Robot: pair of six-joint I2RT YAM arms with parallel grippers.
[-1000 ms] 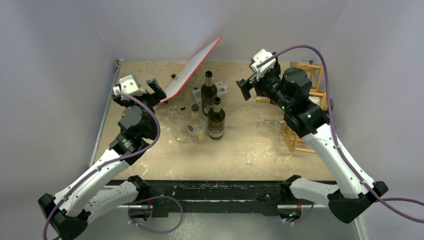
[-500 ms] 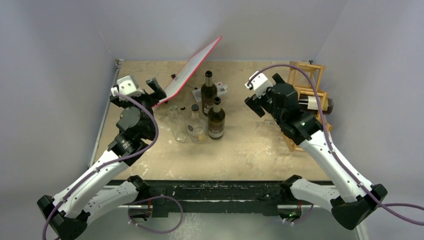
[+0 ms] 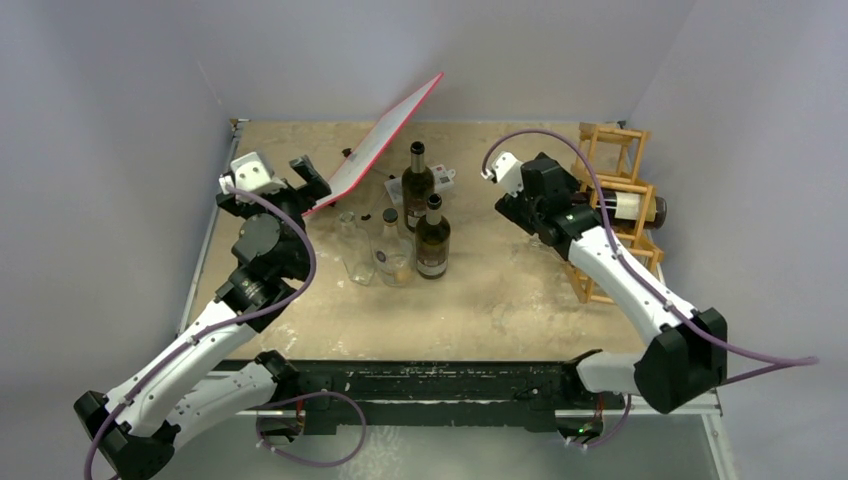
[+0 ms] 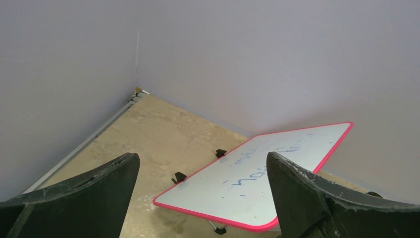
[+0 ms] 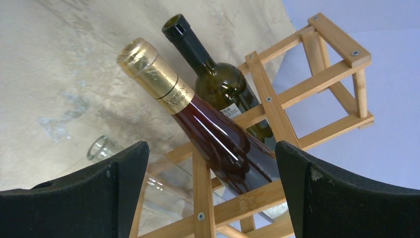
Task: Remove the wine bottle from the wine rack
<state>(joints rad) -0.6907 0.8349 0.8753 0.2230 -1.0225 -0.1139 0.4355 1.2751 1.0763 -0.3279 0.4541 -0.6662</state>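
Observation:
The wine rack (image 3: pixel 622 215), a light wooden lattice (image 5: pixel 270 104), stands at the table's right edge. Three bottles lie in it with their necks toward my right wrist camera. These are a gold-capped wine bottle (image 5: pixel 198 116) with a red-brown body, a dark green open one (image 5: pixel 213 74), and a clear one (image 5: pixel 148 173) lowest. A labelled bottle (image 3: pixel 628 206) shows in the rack from above. My right gripper (image 3: pixel 562 205) (image 5: pixel 212 148) is open just left of the rack and touches nothing. My left gripper (image 3: pixel 303 176) (image 4: pixel 203 157) is open and empty at the far left.
A red-edged whiteboard (image 3: pixel 385 140) (image 4: pixel 257 173) leans tilted beside my left gripper. Two dark bottles (image 3: pixel 417 185) (image 3: pixel 433 238) and two clear ones (image 3: pixel 392 250) (image 3: pixel 354 250) stand upright mid-table. Walls close in the back and both sides.
My left gripper has opened wide beside the whiteboard. My right arm has swung down and to the right, bringing its open gripper up to the rack's front.

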